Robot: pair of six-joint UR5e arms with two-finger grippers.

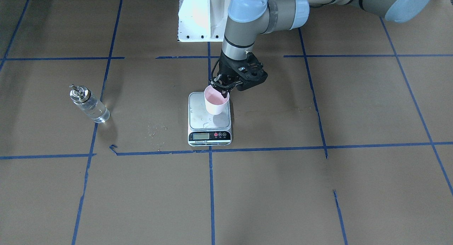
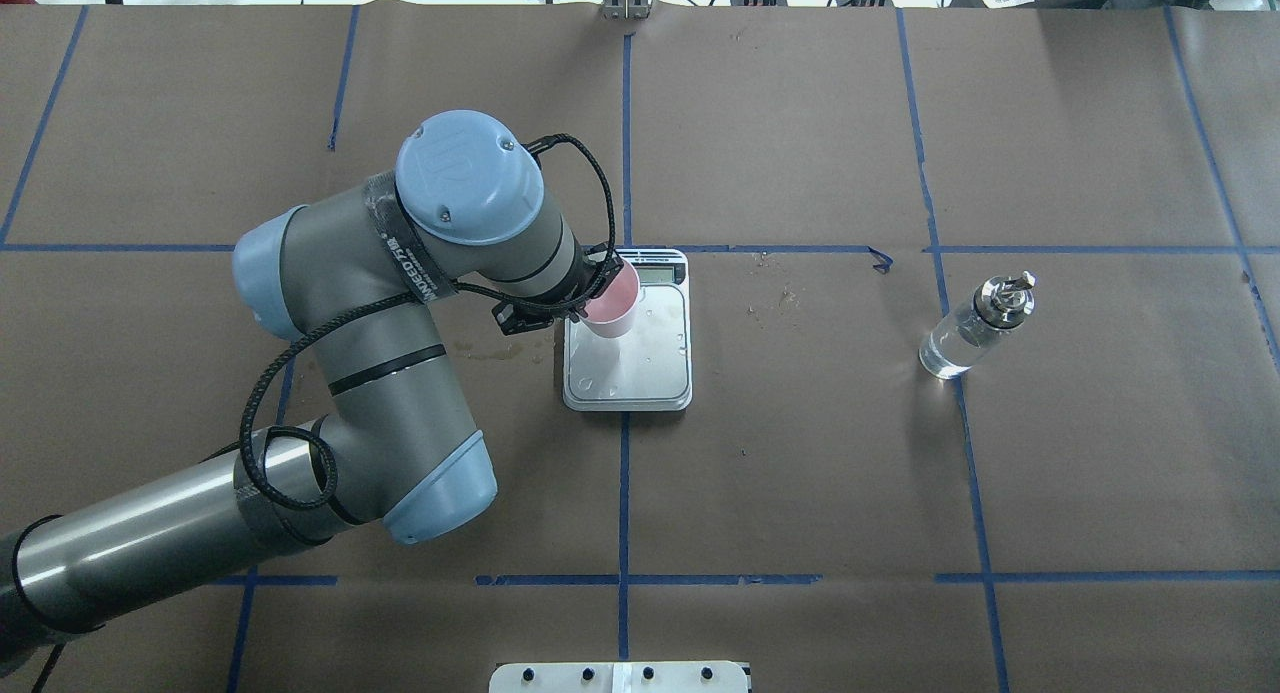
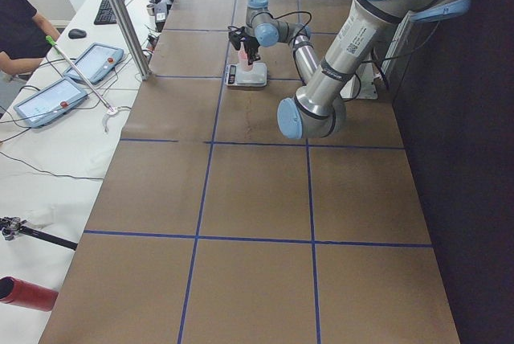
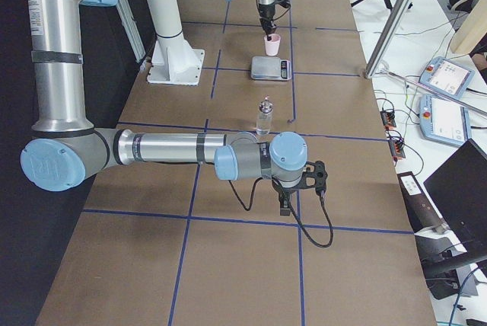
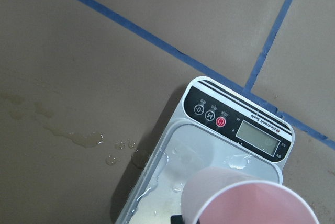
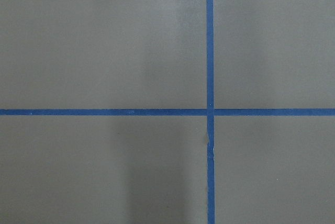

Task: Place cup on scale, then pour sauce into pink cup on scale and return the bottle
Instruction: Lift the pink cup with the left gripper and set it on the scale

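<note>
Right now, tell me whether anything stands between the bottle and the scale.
Nothing visible does: only bare table with a few wet specks lies between the bottle and the scale.

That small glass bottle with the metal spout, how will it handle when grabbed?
The bottle is smooth clear glass: probably rigid, slippery, breakable. Holding liquid, it is likely heavy for its size. Narrow, upright, metal-capped, it may tip if pushed high.

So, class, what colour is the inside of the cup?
Pale pink; the cup shows best in the front-facing view.
</note>
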